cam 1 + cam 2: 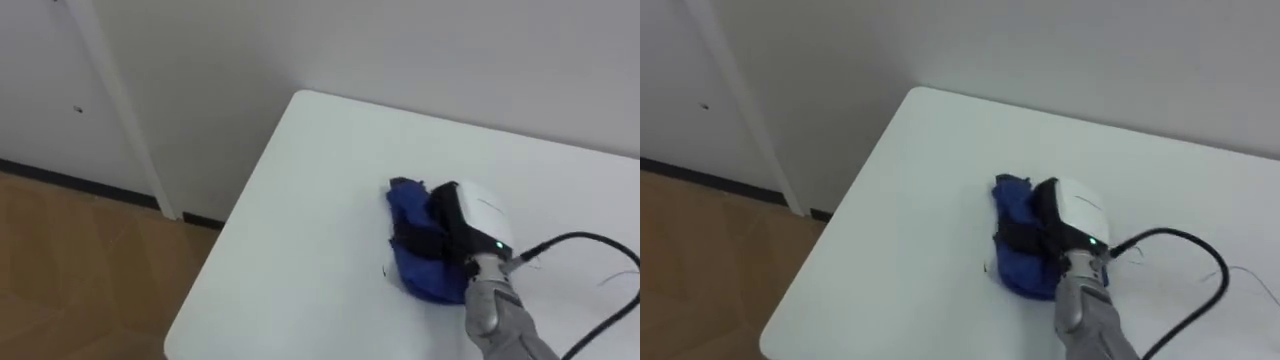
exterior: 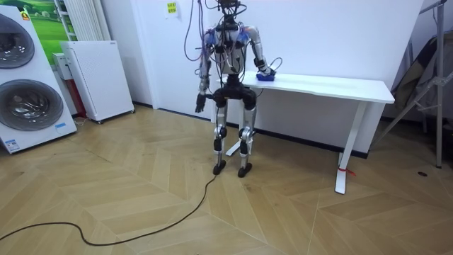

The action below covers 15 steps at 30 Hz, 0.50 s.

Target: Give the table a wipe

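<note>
- near the left end of the white table [image 1: 290, 220], a crumpled blue cloth [image 1: 415, 265] lies on the top.
- the right hand [image 1: 480, 215] rests on the cloth's right part, and blue folds stick out to the hand's left and under it.
- whether this hand clutches the cloth or lies flat on it cannot be told.
- the left hand [image 2: 200, 105] hangs at the robot's side, off the table.

Nothing legible anywhere, folks. In the room view a small yellow sign [image 2: 170, 7] sits high on the wall, its print too small to read. A label [image 2: 10, 145] low on the washer [image 2: 28, 106] front is unreadable too, and the green picture [image 2: 39, 14] above gives no clear letters.
</note>
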Tool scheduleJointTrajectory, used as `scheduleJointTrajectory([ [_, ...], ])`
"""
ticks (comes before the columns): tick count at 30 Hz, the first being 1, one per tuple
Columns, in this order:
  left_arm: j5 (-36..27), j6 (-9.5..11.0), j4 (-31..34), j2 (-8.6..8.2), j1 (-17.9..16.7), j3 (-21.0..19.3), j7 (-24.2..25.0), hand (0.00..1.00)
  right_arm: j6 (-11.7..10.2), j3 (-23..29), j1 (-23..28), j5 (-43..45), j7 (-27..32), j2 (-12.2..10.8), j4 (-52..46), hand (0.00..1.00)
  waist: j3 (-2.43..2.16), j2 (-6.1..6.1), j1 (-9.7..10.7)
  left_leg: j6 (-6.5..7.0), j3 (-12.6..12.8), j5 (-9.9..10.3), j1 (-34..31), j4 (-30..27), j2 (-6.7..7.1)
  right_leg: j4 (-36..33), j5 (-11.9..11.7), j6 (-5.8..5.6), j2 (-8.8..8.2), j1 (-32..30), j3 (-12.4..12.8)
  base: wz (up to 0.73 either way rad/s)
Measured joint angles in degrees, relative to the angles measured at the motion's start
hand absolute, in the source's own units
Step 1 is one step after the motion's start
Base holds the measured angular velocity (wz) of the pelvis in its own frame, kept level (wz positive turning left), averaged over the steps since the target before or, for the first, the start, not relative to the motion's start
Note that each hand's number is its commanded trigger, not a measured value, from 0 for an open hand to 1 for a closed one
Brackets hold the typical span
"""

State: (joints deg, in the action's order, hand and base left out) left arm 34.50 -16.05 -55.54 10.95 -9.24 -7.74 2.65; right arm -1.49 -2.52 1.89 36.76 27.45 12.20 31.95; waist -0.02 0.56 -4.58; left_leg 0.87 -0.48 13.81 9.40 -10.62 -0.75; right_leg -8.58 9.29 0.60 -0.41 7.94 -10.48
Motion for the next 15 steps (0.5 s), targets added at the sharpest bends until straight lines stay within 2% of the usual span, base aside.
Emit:
scheduleJointTrajectory([
  [2,1.3,-0.3,-0.2,1.66,-1.2,-2.9,-0.1,0.00,-0.6,4.6,1.5,-1.4,2.5,1.7,3.2,1.00,-0.58,0.34,0.5,0.32,0.7,-0.2,0.3,0.2,0.45,-0.1,0.3,-0.44,-0.58,0.6,0.2,0.41],
  [4,2.2,-0.3,0.5,3.55,-2.3,-4.5,-0.4,0.00,-1.3,9.4,1.7,-3.7,3.1,4.6,8.4,1.00,-0.98,0.92,2.0,0.64,2.4,-0.4,0.4,0.2,0.41,-0.4,0.3,-0.62,-1.23,1.3,1.2,0.42],
  [6,2.2,-0.2,1.2,3.85,-2.3,-4.4,-0.5,0.00,-1.3,10.5,1.3,-4.7,2.9,6.2,11.0,1.00,-0.95,1.03,2.2,0.82,2.9,-0.5,0.7,0.3,0.49,-1.0,0.1,-0.81,-1.39,1.1,2.4,0.06],
  [8,1.7,0.2,1.5,3.69,-2.2,-3.6,-0.6,0.00,-1.1,10.3,0.0,-4.8,2.5,6.2,12.6,1.00,-0.96,0.93,1.9,0.98,3.6,-0.4,1.3,0.9,0.48,-1.2,0.1,-0.94,-1.35,1.2,3.2,-0.29],
  [11,1.0,0.4,1.7,2.77,-1.0,0.3,-0.6,0.00,2.0,7.3,-2.4,-4.9,1.6,5.8,11.8,1.00,-1.03,0.77,0.8,1.33,5.0,-0.2,1.8,1.2,0.30,-1.2,-0.1,-1.18,-1.05,1.0,4.0,-0.40],
  [13,-0.1,0.2,1.4,1.55,0.4,2.9,-0.9,0.00,6.1,3.4,-4.2,-4.1,1.1,4.5,9.9,1.00,-1.06,0.54,-1.2,1.14,5.9,0.1,2.5,1.4,-0.06,-1.2,-0.2,-1.25,-0.32,0.6,5.0,-0.58],
  [14,-0.7,0.2,1.2,1.35,0.7,3.9,-1.0,0.00,7.2,2.0,-4.4,-3.3,0.8,4.4,9.0,1.00,-1.10,0.44,-1.7,1.09,5.9,0.2,2.7,1.4,-0.17,-1.3,-0.3,-1.08,-0.09,0.6,5.3,-0.81],
  [15,-1.4,0.1,0.8,0.80,1.5,5.1,-1.0,0.00,9.6,-1.1,-4.9,-1.7,-0.6,4.1,6.2,1.00,-1.05,0.34,-2.7,0.84,5.9,0.3,2.8,1.5,-0.42,-1.4,-0.7,-0.61,0.53,0.0,5.6,-0.87],
])
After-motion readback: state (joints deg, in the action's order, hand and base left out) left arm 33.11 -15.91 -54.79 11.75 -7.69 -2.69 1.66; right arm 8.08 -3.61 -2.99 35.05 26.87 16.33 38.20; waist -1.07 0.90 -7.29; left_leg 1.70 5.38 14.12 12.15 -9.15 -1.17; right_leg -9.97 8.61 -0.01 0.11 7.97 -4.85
